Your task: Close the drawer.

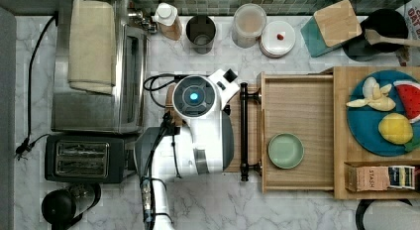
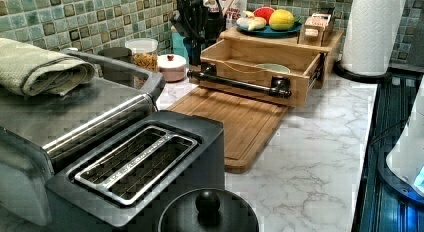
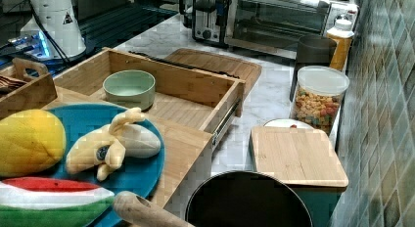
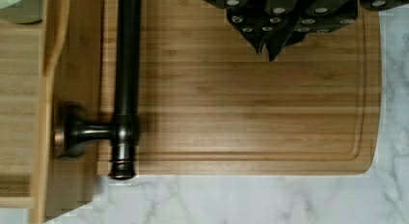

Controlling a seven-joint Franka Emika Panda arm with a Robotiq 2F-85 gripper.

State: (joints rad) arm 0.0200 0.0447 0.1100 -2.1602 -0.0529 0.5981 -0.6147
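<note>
The drawer [image 1: 297,106] is a light-wood tray standing pulled out of the cabinet toward the top view's left. A pale green bowl [image 1: 286,150] sits inside it. Its long black bar handle [image 1: 243,131] runs across the front on two posts. My arm's wrist [image 1: 195,96] hangs over the cutting board just left of the handle in the top view. In the wrist view my gripper [image 4: 267,49] is shut with nothing in it, above the board [image 4: 241,103] and a short way off the handle [image 4: 126,64], not touching it. The left view has the open drawer [image 2: 250,67] and its handle [image 2: 240,84].
A toaster oven [image 1: 99,66] and toaster [image 1: 84,158] stand at the top view's left. Jars [image 1: 249,24] and a cup [image 1: 200,34] line the back wall. On the cabinet top [image 1: 341,141] sit a blue plate of toy fruit [image 1: 381,113] and a tea box [image 1: 379,176].
</note>
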